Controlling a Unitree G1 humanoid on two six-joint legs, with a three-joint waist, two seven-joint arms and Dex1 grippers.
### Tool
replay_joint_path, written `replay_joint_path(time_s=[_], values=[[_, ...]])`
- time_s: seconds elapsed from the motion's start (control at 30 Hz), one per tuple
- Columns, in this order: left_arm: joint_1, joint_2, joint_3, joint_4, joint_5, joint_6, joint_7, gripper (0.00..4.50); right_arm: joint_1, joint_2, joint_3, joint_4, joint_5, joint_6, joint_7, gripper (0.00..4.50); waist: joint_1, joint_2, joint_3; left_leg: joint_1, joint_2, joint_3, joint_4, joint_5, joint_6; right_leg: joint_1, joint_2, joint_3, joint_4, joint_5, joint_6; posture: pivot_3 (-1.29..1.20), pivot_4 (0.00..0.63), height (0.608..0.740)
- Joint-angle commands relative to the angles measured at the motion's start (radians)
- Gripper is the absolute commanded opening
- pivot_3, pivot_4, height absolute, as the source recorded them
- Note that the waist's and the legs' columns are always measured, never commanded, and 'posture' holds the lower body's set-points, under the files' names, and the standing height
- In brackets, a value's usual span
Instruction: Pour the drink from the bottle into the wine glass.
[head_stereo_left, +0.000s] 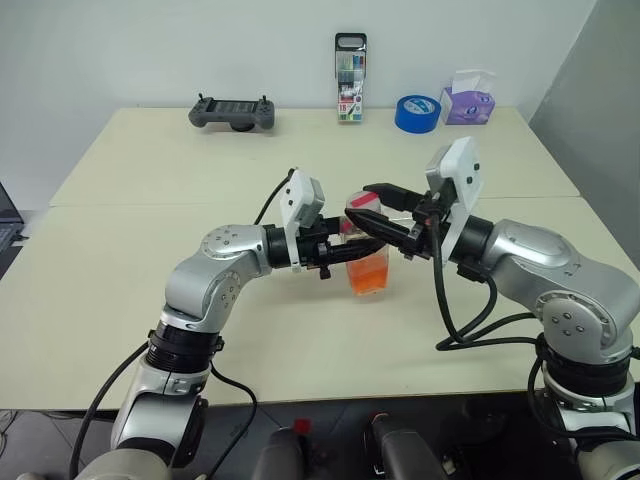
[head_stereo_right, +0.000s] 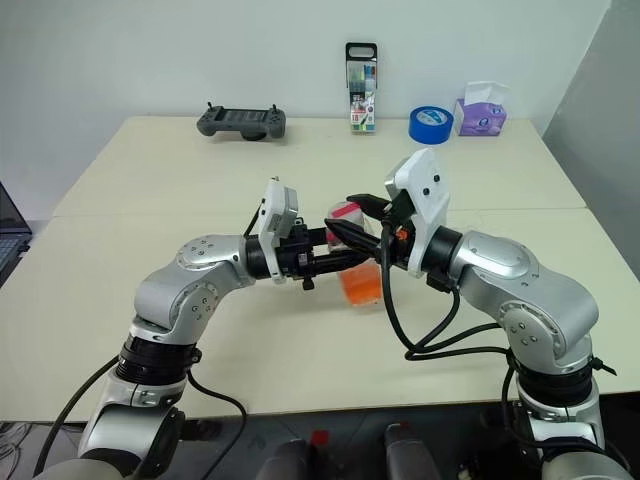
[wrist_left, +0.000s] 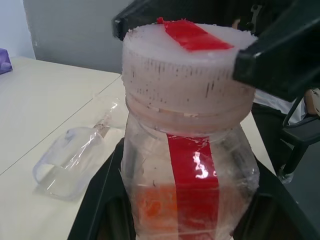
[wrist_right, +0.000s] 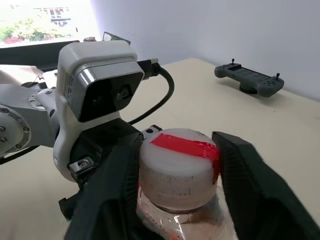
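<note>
While the left claw (head_stereo_left: 345, 255) clamps the bottle (wrist_left: 187, 170) body, right claw (wrist_right: 177, 165) fingers close against its cap (wrist_left: 182, 75), wine glass (wrist_left: 75, 160) lying beside it on the surface (head_stereo_left: 150, 200).

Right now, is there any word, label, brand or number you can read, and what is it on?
None can be read.
The upright pack at the far table edge has a printed label, too small to read.
The purple tissue box shows print, also too small.
The bottle carries only a plain red strip.
</note>
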Motion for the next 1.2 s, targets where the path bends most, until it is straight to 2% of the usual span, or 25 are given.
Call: replay_joint_path(time_s=[0.03,0.1,0.17,0.27,0.37,0.5,0.6,0.77,0.87,0.97,1.1,1.2], values=[[-0.022,0.014,0.023,-0.032,-0.008,-0.022,-0.011,1.81,-0.009,0.01,-0.022,-0.024,0.022,-0.029,0.005,1.79,0.0,0.0,0.0,0.0,0.0,0.0,0.0,0.0,0.0,0.0,0.0,0.0,0.0,0.0,0.0,0.0,0.15,0.74],[-0.015,0.023,0.024,-0.042,-0.011,-0.02,-0.014,1.81,-0.014,0.009,-0.023,-0.009,0.025,-0.042,0.031,1.79,0.0,0.0,0.0,0.0,0.0,0.0,0.0,0.0,0.0,0.0,0.0,0.0,0.0,0.0,0.0,0.0,0.15,0.74],[-0.01,0.037,0.024,-0.057,-0.021,-0.01,-0.023,1.81,-0.031,-0.012,-0.007,0.032,0.013,-0.093,0.121,1.79,0.0,0.0,0.0,0.0,0.0,0.0,0.0,0.0,0.0,0.0,0.0,0.0,0.0,0.0,0.0,0.0,0.15,0.74],[-0.004,0.07,0.02,-0.087,-0.041,0.008,-0.059,1.81,-0.085,-0.087,0.056,0.177,-0.036,-0.242,0.407,1.79,-0.002,0.0,0.0,0.0,0.0,0.001,0.0,0.0,0.0,0.0,0.0,-0.001,0.0,0.0,0.0,0.0,0.15,0.74],[0.004,0.104,0.023,-0.128,-0.065,0.031,-0.082,1.81,-0.208,-0.133,0.163,0.436,-0.145,-0.448,0.716,1.79,-0.008,0.0,0.0,0.002,-0.001,0.002,0.0,0.0,0.0,0.0,0.0,-0.002,-0.001,0.0,0.0,0.0,0.15,0.74],[0.013,0.11,0.03,-0.154,-0.074,0.044,-0.066,1.81,-0.311,-0.14,0.21,0.629,-0.208,-0.553,0.882,1.79,-0.007,0.0,0.0,0.003,0.0,0.001,-0.001,0.0,0.0,0.001,0.002,-0.003,-0.001,0.0,0.0,0.0,0.15,0.74],[0.02,0.104,0.044,-0.155,-0.069,0.044,-0.041,1.81,-0.312,-0.213,0.178,0.627,-0.139,-0.422,0.949,2.86,0.001,0.0,0.0,0.001,0.001,-0.001,-0.002,0.0,0.001,0.0,0.001,-0.003,0.0,0.001,-0.002,0.0,0.15,0.74],[0.034,0.105,0.059,-0.142,-0.063,0.036,-0.016,1.81,-0.181,-0.336,0.038,0.393,-0.023,-0.207,0.828,4.47,0.019,0.0,0.0,-0.003,0.0,-0.003,-0.001,-0.001,0.001,0.0,-0.002,-0.003,-0.002,0.003,-0.005,0.0,0.15,0.74],[0.031,0.095,0.062,-0.121,-0.053,0.025,-0.003,1.81,-0.104,-0.345,-0.059,0.239,0.063,-0.092,0.683,4.47,0.02,0.0,0.0,-0.003,0.0,-0.003,0.0,-0.001,0.001,-0.001,-0.002,-0.003,-0.001,0.003,-0.005,0.0,0.15,0.74],[0.023,0.082,0.056,-0.099,-0.044,0.013,0.008,1.81,-0.064,-0.263,-0.128,0.115,0.115,-0.024,0.46,4.47,0.015,0.0,0.0,-0.001,0.0,-0.002,0.001,-0.001,0.001,-0.001,-0.001,-0.003,0.001,0.0,0.0,0.0,0.15,0.74],[0.007,0.064,0.047,-0.075,-0.037,0.006,0.013,1.81,-0.048,-0.093,-0.102,0.01,0.066,-0.031,0.187,4.47,0.01,0.0,0.0,0.002,0.0,-0.001,0.001,0.0,0.001,0.001,0.001,-0.001,0.002,0.0,0.0,0.0,0.15,0.74],[0.001,0.057,0.039,-0.069,-0.033,0.001,0.009,1.81,-0.04,-0.021,-0.031,-0.014,-0.005,-0.054,0.087,4.47,0.01,0.0,0.0,0.001,0.0,-0.001,0.001,0.0,0.0,0.001,0.002,-0.001,0.001,0.0,0.0,0.0,0.15,0.74]])
